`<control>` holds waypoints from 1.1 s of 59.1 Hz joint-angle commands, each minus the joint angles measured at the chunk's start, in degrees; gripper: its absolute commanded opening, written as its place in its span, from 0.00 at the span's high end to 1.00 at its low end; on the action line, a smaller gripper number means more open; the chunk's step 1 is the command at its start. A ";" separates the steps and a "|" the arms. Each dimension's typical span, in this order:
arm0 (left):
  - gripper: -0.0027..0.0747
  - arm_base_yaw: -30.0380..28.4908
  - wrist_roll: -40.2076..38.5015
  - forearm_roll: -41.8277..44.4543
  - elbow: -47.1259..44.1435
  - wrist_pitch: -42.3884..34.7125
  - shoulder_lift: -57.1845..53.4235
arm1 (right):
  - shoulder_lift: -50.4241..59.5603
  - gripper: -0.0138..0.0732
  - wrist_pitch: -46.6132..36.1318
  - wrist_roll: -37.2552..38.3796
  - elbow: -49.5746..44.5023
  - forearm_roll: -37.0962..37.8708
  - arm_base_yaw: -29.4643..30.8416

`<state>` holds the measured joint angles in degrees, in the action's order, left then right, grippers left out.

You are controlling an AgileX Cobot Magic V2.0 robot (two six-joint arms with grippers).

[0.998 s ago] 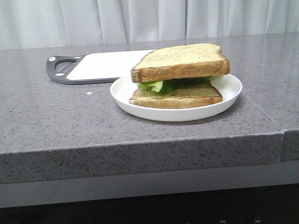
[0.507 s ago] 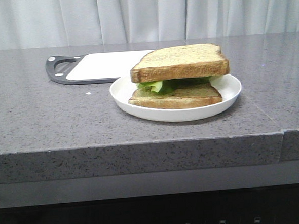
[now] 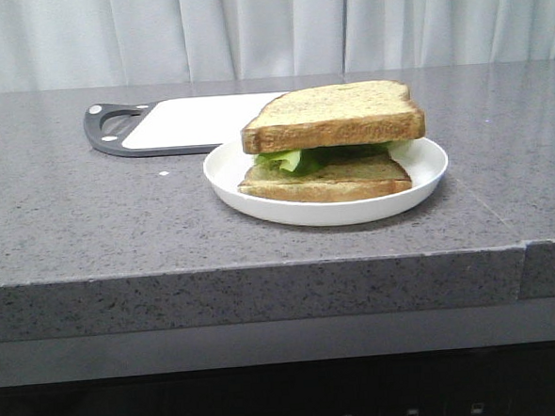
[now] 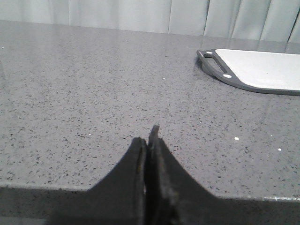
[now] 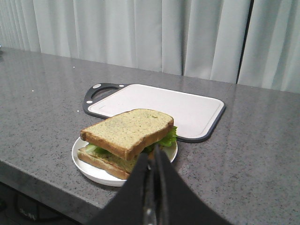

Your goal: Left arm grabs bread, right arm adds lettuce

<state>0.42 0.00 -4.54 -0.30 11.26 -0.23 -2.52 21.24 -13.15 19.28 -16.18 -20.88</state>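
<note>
The thick bread slice (image 3: 333,115) lies on top of the green lettuce (image 3: 293,159), which lies on a thinner bottom slice (image 3: 328,179), all on a white plate (image 3: 426,171). The right wrist view shows the same stack: bread (image 5: 126,130), lettuce (image 5: 168,137), plate (image 5: 86,165). Neither arm shows in the front view. My left gripper (image 4: 149,140) is shut and empty over bare counter, away from the plate. My right gripper (image 5: 152,157) is shut and empty, pulled back on the near side of the plate.
A white cutting board with a dark grey rim and handle (image 3: 127,132) lies behind the plate; it also shows in the left wrist view (image 4: 255,70) and the right wrist view (image 5: 159,105). The counter's front edge (image 3: 262,265) runs near the plate. Curtains hang behind.
</note>
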 commanded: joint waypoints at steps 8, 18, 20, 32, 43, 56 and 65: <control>0.99 -0.09 0.00 -0.41 -0.25 -5.09 -1.16 | -0.74 0.91 -4.40 -0.16 1.48 -0.10 0.27; 0.99 -0.09 0.00 -0.41 -0.25 -5.09 -1.16 | -0.74 0.91 -4.40 -0.16 1.48 -0.10 0.27; 0.99 -0.09 0.00 -0.41 -0.25 -5.09 -1.16 | -0.74 0.91 -4.40 -0.16 1.48 -0.10 0.27; 0.99 -0.09 0.00 -0.41 -0.25 -5.09 -1.16 | -0.74 0.91 -8.48 1.19 -1.56 2.01 0.70; 0.99 -0.09 0.00 -0.41 -0.25 -5.09 -1.16 | 0.19 0.91 -14.65 5.89 -9.85 6.70 8.67; 0.99 -0.09 0.00 -0.41 -0.25 -5.09 -1.16 | 4.29 0.91 -14.81 9.15 -17.92 6.46 19.85; 0.99 -0.09 0.00 -0.41 -0.25 -5.09 -1.16 | 4.29 0.91 -15.20 9.51 -20.71 6.82 22.10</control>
<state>0.42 0.00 -4.54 -0.30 11.13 -0.23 0.60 11.60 -4.02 -1.50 -10.30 0.36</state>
